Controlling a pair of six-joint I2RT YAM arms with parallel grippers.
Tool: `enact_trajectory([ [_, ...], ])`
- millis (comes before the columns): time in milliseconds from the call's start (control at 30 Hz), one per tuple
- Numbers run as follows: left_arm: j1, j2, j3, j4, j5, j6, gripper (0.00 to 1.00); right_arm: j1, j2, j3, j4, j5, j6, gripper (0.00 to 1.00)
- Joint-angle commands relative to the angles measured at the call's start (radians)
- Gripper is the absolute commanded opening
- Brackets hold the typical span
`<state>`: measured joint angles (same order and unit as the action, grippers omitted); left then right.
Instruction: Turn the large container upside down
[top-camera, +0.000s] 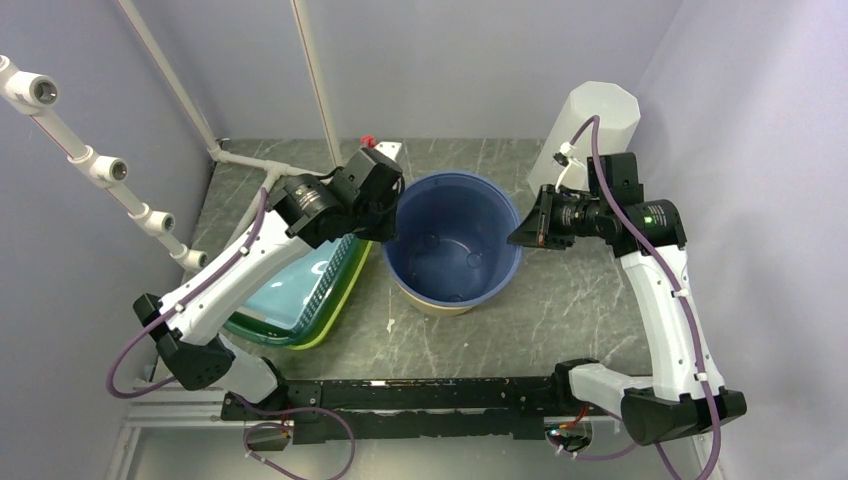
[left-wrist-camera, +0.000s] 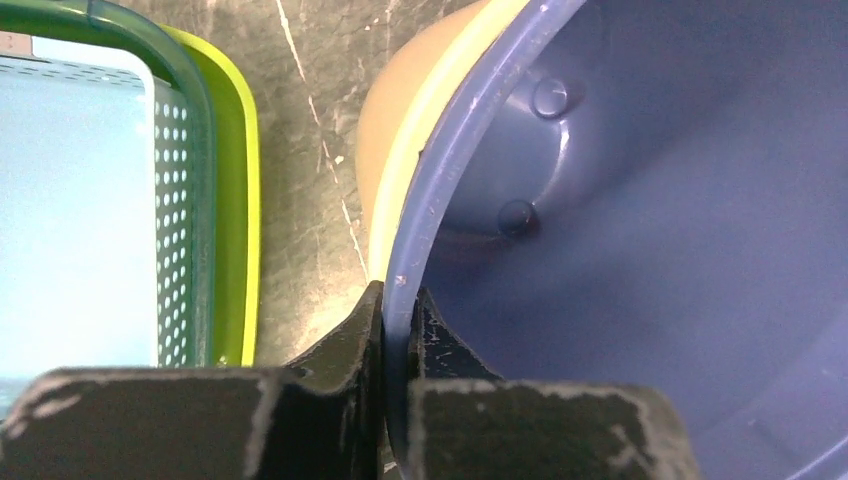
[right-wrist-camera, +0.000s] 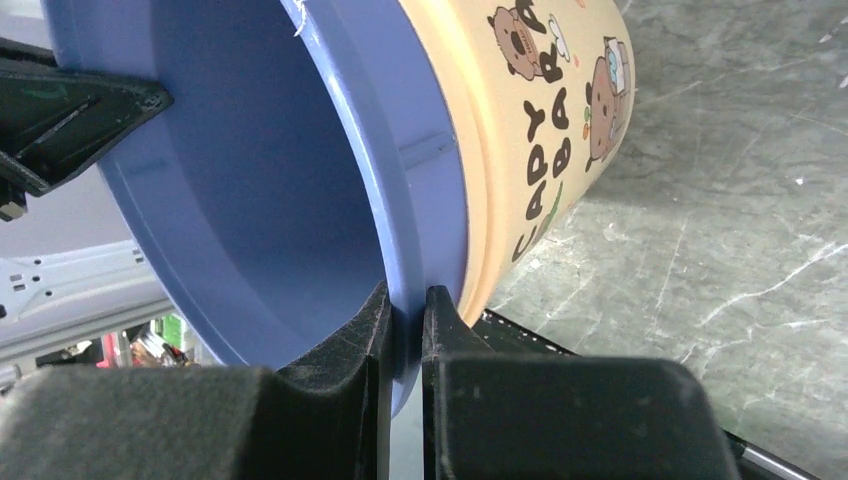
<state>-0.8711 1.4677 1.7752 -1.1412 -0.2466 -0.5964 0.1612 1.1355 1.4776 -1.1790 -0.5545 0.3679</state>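
Grey marble tabletop (top-camera: 560, 300), upright blue container (top-camera: 450, 215), left gripper (left-wrist-camera: 398, 305) pinching its rim, right gripper (right-wrist-camera: 407, 300) pinching opposite rim

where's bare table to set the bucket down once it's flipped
The widest bare table lies to the right of the bucket. A strip also runs behind the bucket, left of the white container. It is crowded at left, where the stacked baskets sit close to the bucket.
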Motion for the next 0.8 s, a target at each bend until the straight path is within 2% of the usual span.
enact_trajectory([
  [0, -0.014, -0.007, 0.050, 0.024, 0.071, 0.025, 0.16, 0.000, -0.017, 0.039, 0.128, -0.071, 0.032, 0.00],
  [33, -0.014, -0.009, 0.052, 0.021, 0.063, 0.024, 0.28, 0.000, -0.016, 0.036, 0.123, -0.060, 0.028, 0.00],
  [67, -0.014, -0.009, 0.053, 0.017, 0.061, 0.024, 0.34, 0.000, -0.017, 0.032, 0.122, -0.059, 0.027, 0.00],
  [167, -0.014, -0.011, 0.055, 0.024, 0.070, 0.029, 0.36, 0.002, -0.023, 0.021, 0.130, -0.064, 0.030, 0.00],
  [200, -0.014, -0.010, 0.055, 0.024, 0.077, 0.031, 0.35, 0.001, -0.024, 0.020, 0.130, -0.062, 0.030, 0.00],
  [333, -0.014, -0.002, 0.063, 0.027, 0.111, 0.043, 0.05, 0.003, -0.021, 0.020, 0.128, -0.043, 0.031, 0.00],
  [367, -0.014, 0.000, 0.068, 0.024, 0.115, 0.044, 0.03, 0.003, -0.020, 0.021, 0.124, -0.031, 0.029, 0.00],
  [400, -0.013, 0.002, 0.073, 0.019, 0.122, 0.046, 0.10, 0.003, -0.017, 0.022, 0.116, -0.016, 0.026, 0.00],
  [500, -0.014, 0.005, 0.099, -0.003, 0.115, 0.042, 0.61, 0.005, -0.013, 0.020, 0.101, 0.015, 0.018, 0.00],
  [633, -0.014, -0.007, 0.104, -0.002, 0.115, 0.042, 0.65, 0.008, -0.014, 0.010, 0.103, 0.030, 0.021, 0.00],
  [733, -0.014, -0.005, 0.108, 0.002, 0.142, 0.051, 0.61, 0.011, -0.016, 0.007, 0.108, 0.038, 0.028, 0.00],
  [767, -0.014, -0.002, 0.112, -0.002, 0.149, 0.054, 0.54, 0.012, -0.016, 0.007, 0.109, 0.041, 0.030, 0.00],
])
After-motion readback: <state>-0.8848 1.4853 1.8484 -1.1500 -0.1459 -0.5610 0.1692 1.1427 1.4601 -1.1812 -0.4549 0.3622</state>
